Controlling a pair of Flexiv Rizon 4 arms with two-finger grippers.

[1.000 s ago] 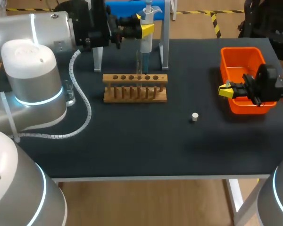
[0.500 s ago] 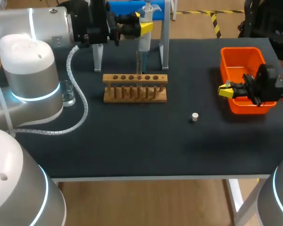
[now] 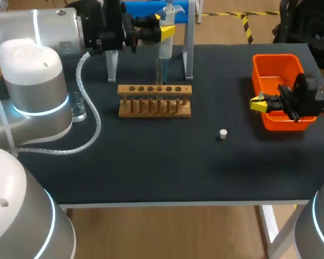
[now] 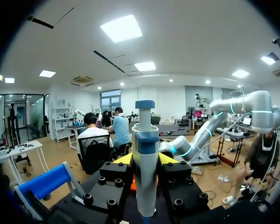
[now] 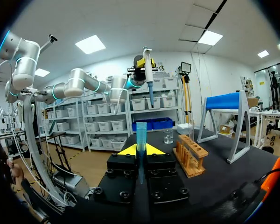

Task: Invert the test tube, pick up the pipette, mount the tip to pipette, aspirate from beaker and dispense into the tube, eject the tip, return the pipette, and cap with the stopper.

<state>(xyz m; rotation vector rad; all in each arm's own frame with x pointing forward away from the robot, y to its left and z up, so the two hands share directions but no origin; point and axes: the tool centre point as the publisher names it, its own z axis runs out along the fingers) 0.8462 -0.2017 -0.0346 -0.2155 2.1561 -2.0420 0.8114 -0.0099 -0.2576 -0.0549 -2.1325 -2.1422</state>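
Left pincer (image 3: 166, 33) was clamped on the pipette (image 3: 166, 47), upright above the wooden rack (image 3: 154, 100) near the table's far edge. Right pincer (image 3: 257, 102) gripped a slim bluish tube (image 5: 141, 135) beside the orange bin (image 3: 275, 62) at the right edge. The stopper (image 3: 222, 134) lay mid-table.

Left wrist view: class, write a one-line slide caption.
Left gripper clamps an upright white-and-blue plastic pipette.

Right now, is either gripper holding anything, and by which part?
Left gripper holds the pipette around its upper body, below the plunger. Right gripper holds a blue tube by its lower part.
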